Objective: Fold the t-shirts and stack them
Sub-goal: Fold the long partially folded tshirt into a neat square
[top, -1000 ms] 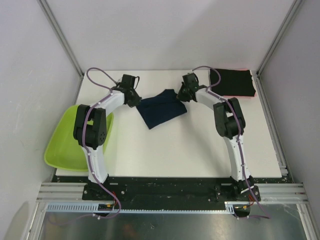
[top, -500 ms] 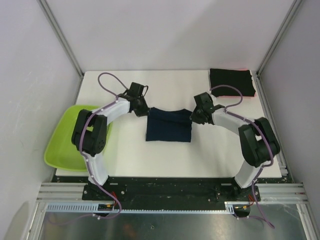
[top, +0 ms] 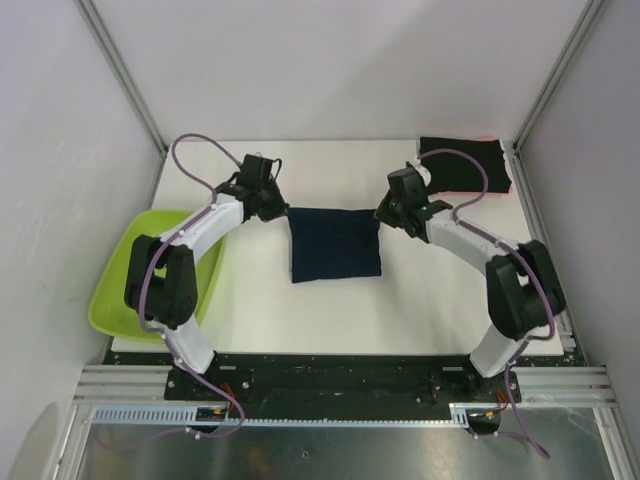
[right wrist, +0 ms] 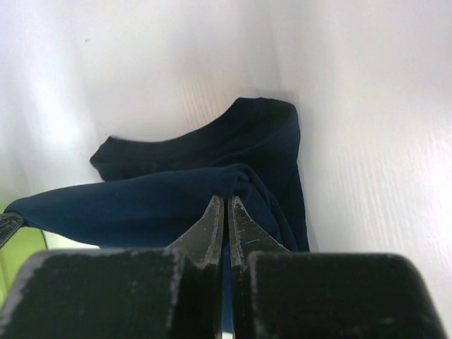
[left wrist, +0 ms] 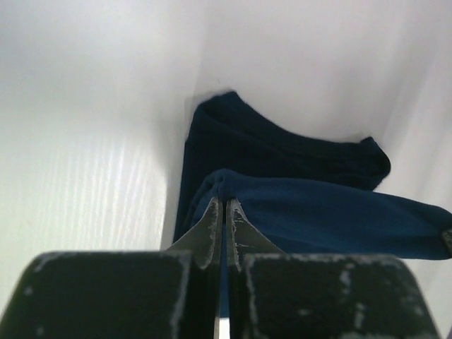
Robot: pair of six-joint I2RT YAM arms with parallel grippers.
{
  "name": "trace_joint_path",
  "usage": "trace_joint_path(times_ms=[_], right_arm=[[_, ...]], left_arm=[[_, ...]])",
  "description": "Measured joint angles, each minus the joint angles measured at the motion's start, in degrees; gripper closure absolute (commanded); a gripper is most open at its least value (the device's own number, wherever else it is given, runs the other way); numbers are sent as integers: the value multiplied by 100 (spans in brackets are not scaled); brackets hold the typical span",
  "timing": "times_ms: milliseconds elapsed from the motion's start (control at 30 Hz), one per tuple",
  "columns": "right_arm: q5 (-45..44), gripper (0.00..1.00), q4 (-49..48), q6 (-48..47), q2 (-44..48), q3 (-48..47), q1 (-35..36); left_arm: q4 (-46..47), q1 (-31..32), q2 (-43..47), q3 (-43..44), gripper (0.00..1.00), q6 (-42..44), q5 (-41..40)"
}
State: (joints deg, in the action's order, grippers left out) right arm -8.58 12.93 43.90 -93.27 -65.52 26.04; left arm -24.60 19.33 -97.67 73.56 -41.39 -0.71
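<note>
Navy t-shirt (top: 335, 245) mid-table, strung between both arms by its far edge; the rest hangs down and trails flat toward the near side.

Left gripper (left wrist: 224, 212) closed, pinching one far corner of the navy cloth; right gripper (right wrist: 226, 210) closed, pinching the other corner; the edge between them looks fairly taut.

Step in hand, as I judge it: carrying the held edge over to make a fold, or laying the shirt out square.

To do it well: move both corners level and at one pace so the edge does not sag or skew; let the trailing part drag flat on the table (top: 300, 310), not bunch; set the corners down evenly before letting go.

The cloth: dark navy, soft, thin, already doubled into a rough rectangle from above; from the wrists, a rounded fold bulges just behind each pinch.

Black t-shirt (top: 462, 165) folded at the far right corner, a pink edge showing beneath; well apart from the navy one.
</note>
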Motion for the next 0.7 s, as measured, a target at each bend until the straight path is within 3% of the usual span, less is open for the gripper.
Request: trace_joint_path(times_ms=[167, 300, 367, 400, 467, 533, 633, 700], right_arm=[[155, 96, -629, -127, -992, -402, -81], [262, 59, -807, -199, -1709, -841, -208], [236, 47, -743, -297, -1991, -1156, -291], [229, 44, -682, -369, -2083, -1318, -341], [197, 41, -514, -501, -2159, -1624, -431], [179, 42, -356, -627, -2146, -1908, -501], [179, 47, -275, -769, -2087, -2144, -570], [195, 53, -136, -874, -1987, -2153, -546]], left_arm=[[4, -203, -785, 601, 100, 111, -192], [7, -256, -1556, 1108, 100, 153, -323], [-15, -289, -1799, 1263, 100, 199, -459], [-46, -326, -1897, 1355, 96, 219, -518], [-103, -446, -2024, 1543, 75, 284, -575], [-157, -568, -2065, 1759, 65, 378, -629], [-133, -726, -2072, 2081, 46, 538, -654], [-70, -804, -2065, 2238, 40, 623, -654]])
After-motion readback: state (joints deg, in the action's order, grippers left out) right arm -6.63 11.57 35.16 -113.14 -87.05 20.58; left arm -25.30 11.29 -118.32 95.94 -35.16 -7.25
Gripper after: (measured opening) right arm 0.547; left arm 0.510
